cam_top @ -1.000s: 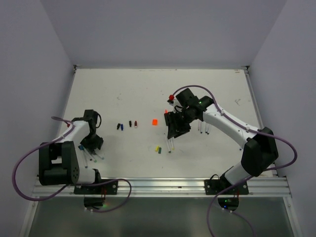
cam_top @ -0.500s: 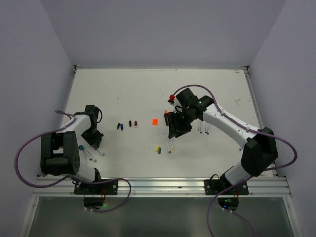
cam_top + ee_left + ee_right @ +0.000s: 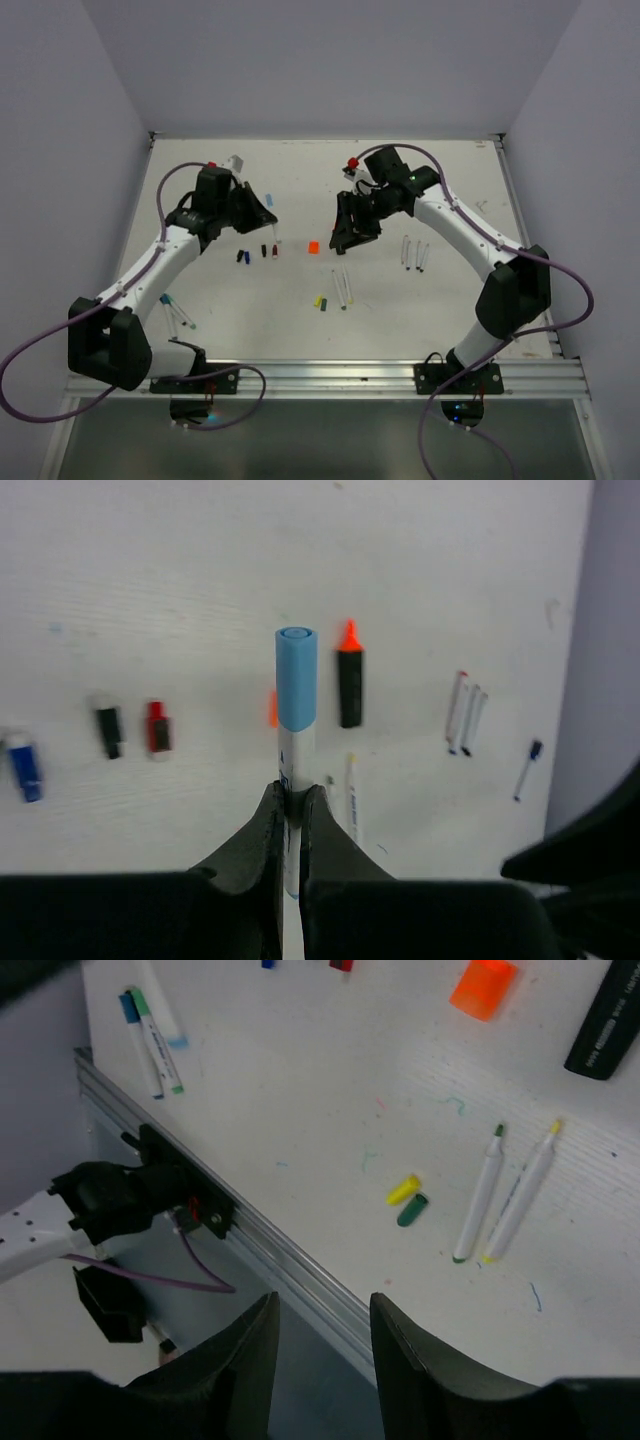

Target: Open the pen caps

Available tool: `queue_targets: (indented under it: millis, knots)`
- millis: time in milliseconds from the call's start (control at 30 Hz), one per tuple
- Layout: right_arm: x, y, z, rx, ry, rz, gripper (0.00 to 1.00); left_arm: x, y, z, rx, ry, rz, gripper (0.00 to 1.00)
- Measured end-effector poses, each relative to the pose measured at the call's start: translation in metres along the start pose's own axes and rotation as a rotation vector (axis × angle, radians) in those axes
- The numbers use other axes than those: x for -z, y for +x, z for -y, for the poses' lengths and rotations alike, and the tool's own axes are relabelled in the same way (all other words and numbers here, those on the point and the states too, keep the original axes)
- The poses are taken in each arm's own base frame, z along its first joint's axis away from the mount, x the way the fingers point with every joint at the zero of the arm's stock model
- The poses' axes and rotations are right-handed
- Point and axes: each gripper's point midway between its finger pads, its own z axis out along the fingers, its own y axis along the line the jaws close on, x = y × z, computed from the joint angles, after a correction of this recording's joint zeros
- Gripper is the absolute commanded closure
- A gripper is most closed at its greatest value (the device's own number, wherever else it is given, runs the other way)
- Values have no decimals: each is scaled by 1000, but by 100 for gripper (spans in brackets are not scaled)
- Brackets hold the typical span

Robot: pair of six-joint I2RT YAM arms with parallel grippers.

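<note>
My left gripper (image 3: 262,212) is shut on a white pen with a light-blue cap (image 3: 296,680) and holds it above the table; its fingers (image 3: 262,825) pinch the barrel. Blue (image 3: 25,765), black (image 3: 108,732) and red (image 3: 158,726) caps lie loose below it. An orange cap (image 3: 313,246) lies beside a black marker (image 3: 349,685). My right gripper (image 3: 345,235) is open and empty, raised over the table. Yellow (image 3: 404,1189) and green (image 3: 412,1209) caps lie next to two uncapped pens (image 3: 480,1195).
Four more white pens (image 3: 412,252) lie at the right. Two capped pens (image 3: 178,312) lie at the near left. The metal rail (image 3: 250,1230) runs along the table's near edge. Grey walls close in the left, right and back.
My left arm has swung from the near-left pens up toward the table's middle, carrying the light-blue-capped pen. My right gripper has lifted and moved back, leaving two pens lying on the table.
</note>
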Motion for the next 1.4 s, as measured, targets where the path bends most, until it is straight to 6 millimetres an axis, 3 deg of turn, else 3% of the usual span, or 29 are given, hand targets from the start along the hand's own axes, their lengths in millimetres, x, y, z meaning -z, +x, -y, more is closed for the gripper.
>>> queue_targets:
  millis: [33,133,200,333,500,733,1067,1400]
  knots:
    - [0,-2,-5,-8,-23,2,55,2,12,22,-39,106,-23,100]
    - [0,-9,-21,-35,-93,20,54,9,50,62,-128,310,-114,100]
    - [0,-17,-32,-57,-140,46,54,14,75,81,-185,410,-177,100]
    - [2,-31,-45,-79,-193,94,54,23,97,101,-236,524,-235,100]
    - [5,-37,-51,-105,-215,126,54,29,100,113,-261,598,-242,100]
    - [6,-42,-54,-109,-229,147,55,33,104,114,-245,622,-247,100]
    - [24,-13,-58,-84,-241,179,55,29,88,122,-81,554,-219,100]
    - [15,-8,-67,-48,-273,173,55,39,69,146,74,604,-192,100]
